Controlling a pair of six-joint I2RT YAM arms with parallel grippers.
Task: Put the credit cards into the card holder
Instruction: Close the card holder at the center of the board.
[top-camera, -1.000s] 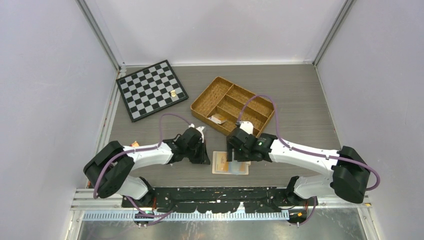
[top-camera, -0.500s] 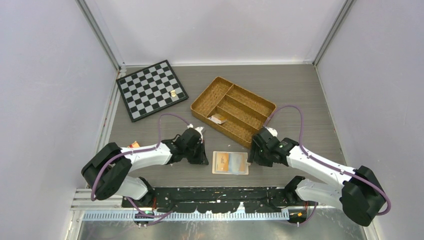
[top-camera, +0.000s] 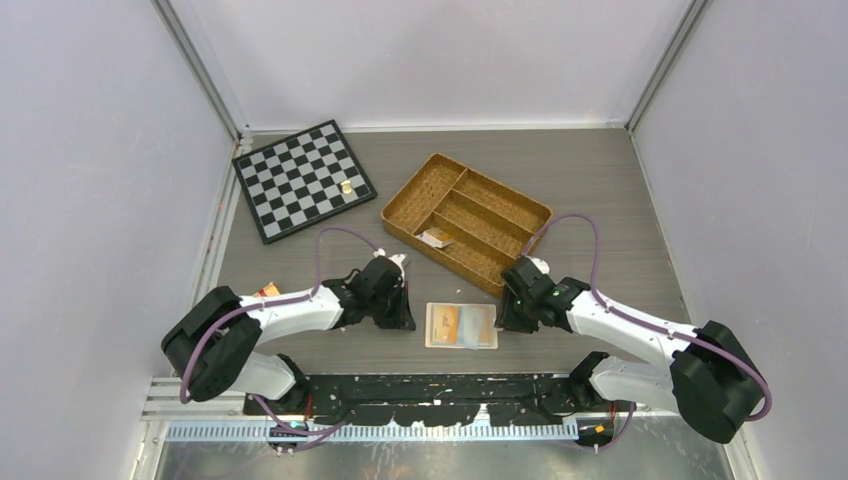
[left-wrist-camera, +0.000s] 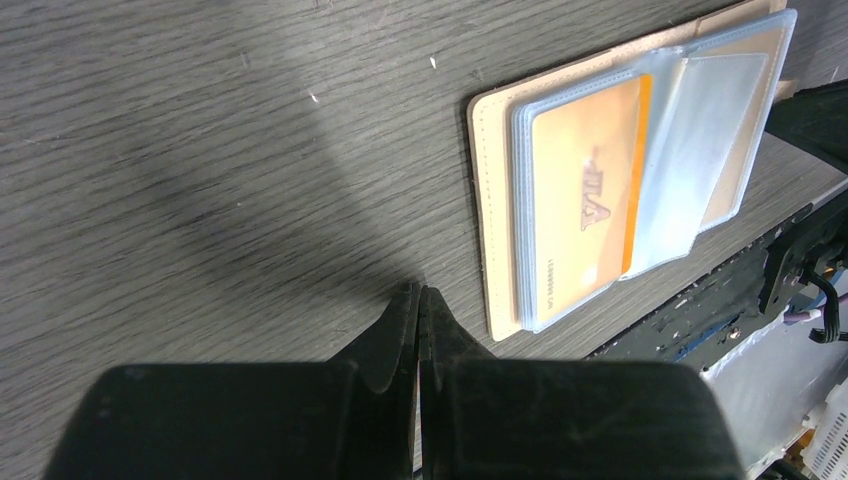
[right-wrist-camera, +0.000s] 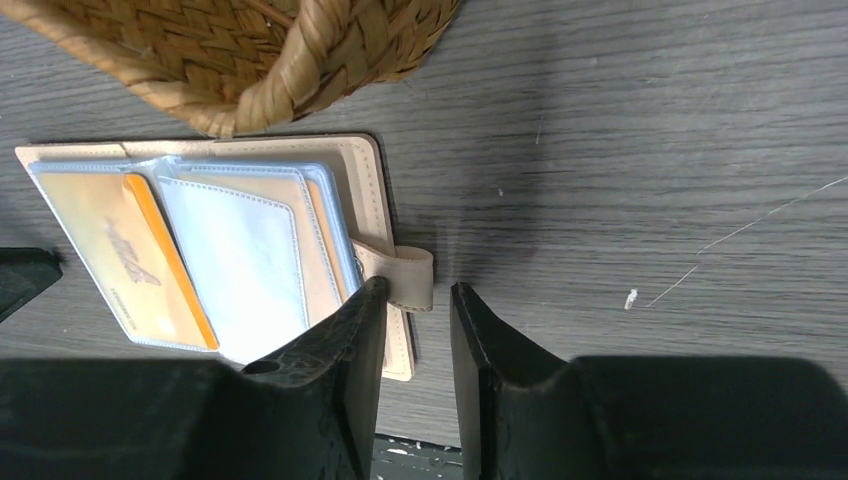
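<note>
Lying open at the near edge of the tabletop (top-camera: 600, 200), the card holder (top-camera: 461, 325) sleeves an orange credit card (left-wrist-camera: 585, 215) (wicker tray (top-camera: 494, 182): one packet (top-camera: 435, 238)); left end effector (left-wrist-camera: 418, 300) clenched, right end effector (right-wrist-camera: 418, 290) closing.

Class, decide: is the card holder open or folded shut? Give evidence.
Open: the card holder lies spread flat, sleeves exposed, orange card inside one, snap tab loose.

The wicker tray (top-camera: 497, 184) crowds your approach to the card holder (top-camera: 461, 325) from the far side, and the left gripper (left-wrist-camera: 419, 290) and right gripper (right-wrist-camera: 418, 287) flank it. You have room along the table's (top-camera: 600, 200) right edge. The chessboard (top-camera: 303, 179) fills the far-left corner.
</note>
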